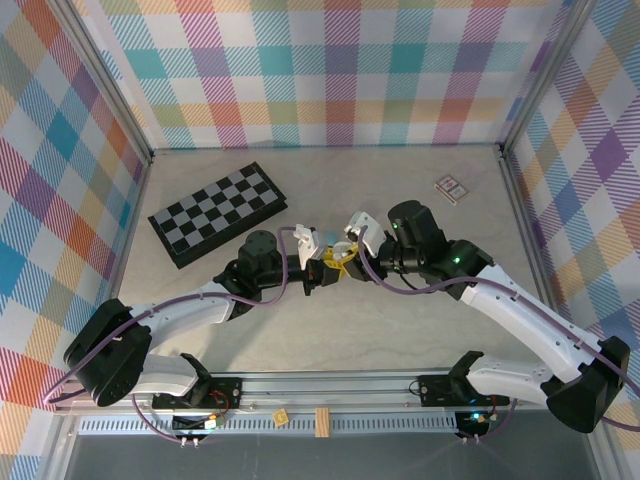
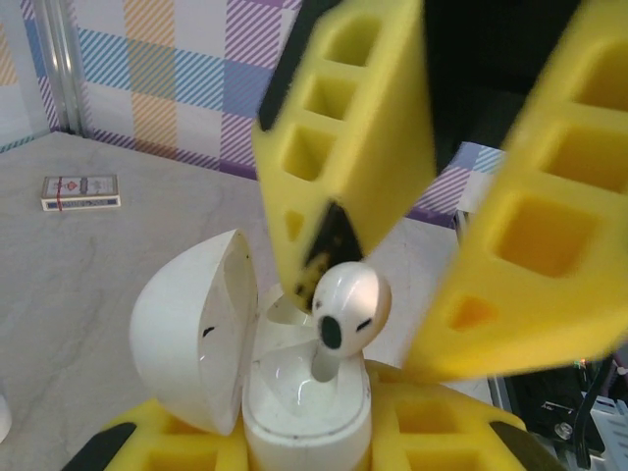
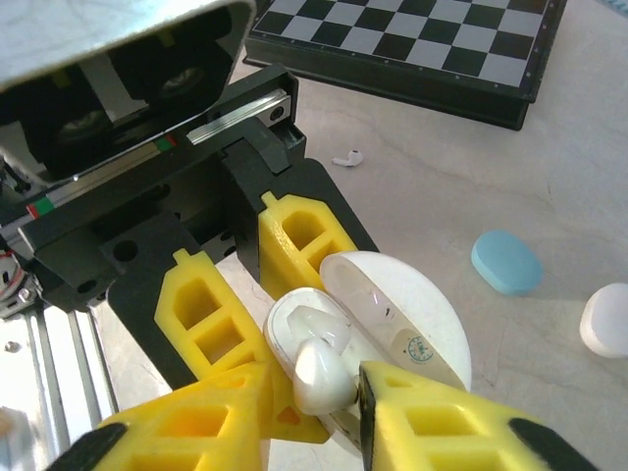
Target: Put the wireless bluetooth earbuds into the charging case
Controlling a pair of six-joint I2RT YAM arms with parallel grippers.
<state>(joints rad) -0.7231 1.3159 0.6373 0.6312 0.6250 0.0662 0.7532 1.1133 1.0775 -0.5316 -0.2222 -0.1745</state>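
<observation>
Table (image 1: pixel 340 335): chessboard (image 1: pixel 220 212) far left; both tools meet mid-table.
Left tool (image 2: pixel 304 437): clamped on base of charging case (image 2: pixel 186 334), lid open.
Right tool (image 3: pixel 319 392): fingers flank an earbud (image 2: pixel 348 304), one touching; gripped vs. let go, can't tell.
Earbud: stem in case socket, head not yet seated.
Loose bud (image 3: pixel 346 157): on table nr chessboard, untouched.
Progress: approx. halfway on this bud. Left to do: press it home, then prob. fetch the loose bud.

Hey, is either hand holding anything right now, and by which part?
The left hand clamps the open charging case by its lower body. The right hand brackets an earbud at its head; whether it grips cannot be told.
</observation>
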